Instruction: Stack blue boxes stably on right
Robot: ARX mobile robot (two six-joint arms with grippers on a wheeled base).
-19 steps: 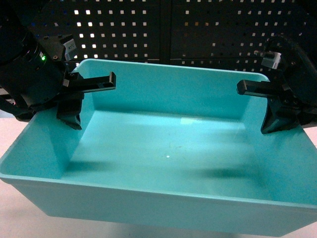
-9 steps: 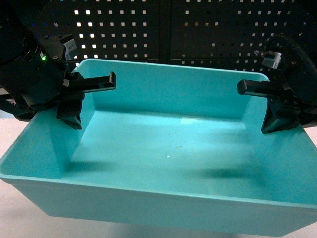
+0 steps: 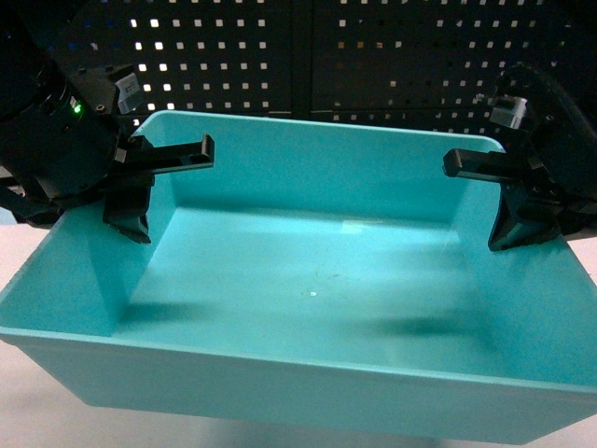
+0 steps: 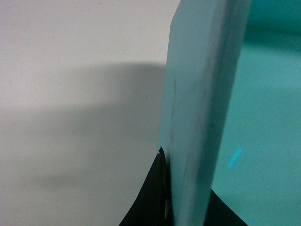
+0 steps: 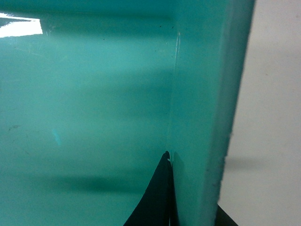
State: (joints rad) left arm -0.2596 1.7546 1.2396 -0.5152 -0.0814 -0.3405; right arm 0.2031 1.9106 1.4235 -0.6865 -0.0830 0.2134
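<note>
Blue box (image 3: 317, 280), side walls pinched between left claw (image 3: 140, 191) and right claw (image 3: 508, 201).

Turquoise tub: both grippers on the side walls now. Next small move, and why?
Probably a turn of the body to the right, with the tub held still. The left gripper pinches the left wall and the right gripper the right wall of the turquoise tub, with a finger on each side of the rim. The tub looks empty, and no stacking target is in view yet.
</note>
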